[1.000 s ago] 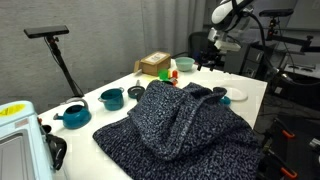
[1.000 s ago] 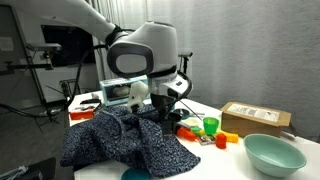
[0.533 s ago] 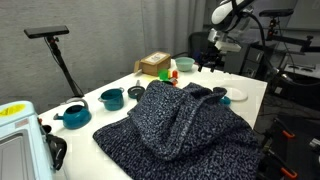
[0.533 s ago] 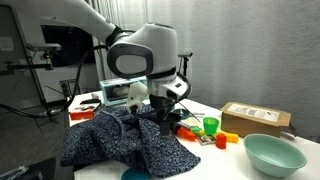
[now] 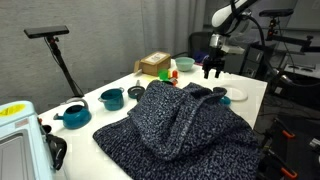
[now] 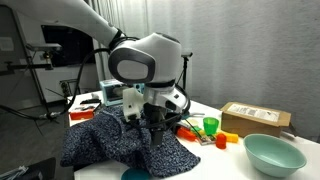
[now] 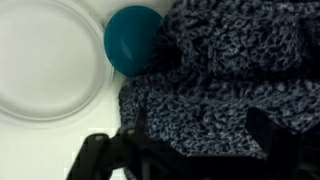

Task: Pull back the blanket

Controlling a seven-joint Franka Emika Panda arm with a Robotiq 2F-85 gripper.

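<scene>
Exterior and wrist views of the arm over a white tabletop (image 5: pixel 252 88). The blanket (image 5: pixel 182 125), dark navy speckled with grey, lies heaped in loose folds over the near half of the tabletop and fills the frame from 3 to 7 o'clock; from the opposite side it (image 6: pixel 128 146) appears as a mound at 7 o'clock. The claw (image 5: pixel 213 72) hangs at 1 o'clock, above the blanket's far edge and apart from it. In the wrist view the claw (image 7: pixel 195 160) is released: its two dark fingers (image 7: pixel 108 160) stand wide apart at the bottom edge, with nothing held between them and blanket (image 7: pixel 240 80) spread beneath from 1 to 5 o'clock. A small teal bowl (image 7: pixel 133 38) sits at 11 o'clock, its right side touching the blanket's edge, with a white plate (image 7: pixel 45 62) just beside it at 9 o'clock. A teal pot and a teal kettle stand at 9 o'clock, near the blanket's left edge. A cardboard box (image 5: pixel 154 65) rests at the far side at 12 o'clock.
</scene>
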